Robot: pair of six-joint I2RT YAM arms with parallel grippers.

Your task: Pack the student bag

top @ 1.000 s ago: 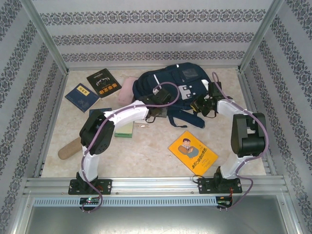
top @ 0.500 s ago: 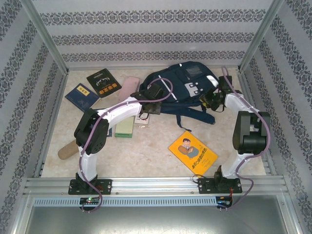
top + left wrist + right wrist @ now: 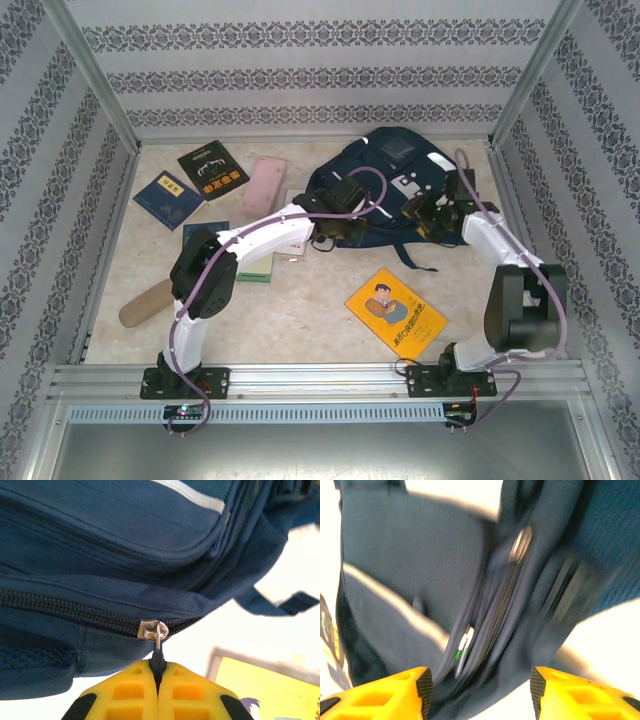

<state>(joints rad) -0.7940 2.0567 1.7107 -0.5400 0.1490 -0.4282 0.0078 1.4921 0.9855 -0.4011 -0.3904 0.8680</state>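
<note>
The student bag (image 3: 385,175), navy with white stripes, lies at the back right of the table. My left gripper (image 3: 335,228) is at its near left edge. In the left wrist view the yellow fingers (image 3: 130,692) are pressed together on the black tab of the silver zipper pull (image 3: 154,630), and the left gripper (image 3: 158,672) is shut on it. My right gripper (image 3: 422,213) is at the bag's near right side. In the blurred right wrist view the right gripper (image 3: 481,690) stands open, with navy bag fabric (image 3: 410,565) and a zipper line beyond its fingertips.
A yellow book (image 3: 396,310) lies front right. A pink pouch (image 3: 265,186), a black book (image 3: 213,171) and a blue book (image 3: 168,199) lie back left. A green book (image 3: 258,265) sits under the left arm, with a brown cylinder (image 3: 145,303) at the left. Patterned walls enclose the table.
My right gripper has opened and moved slightly up and to the right. The bag has shifted to the right, with the left gripper still shut on the zipper pull.
</note>
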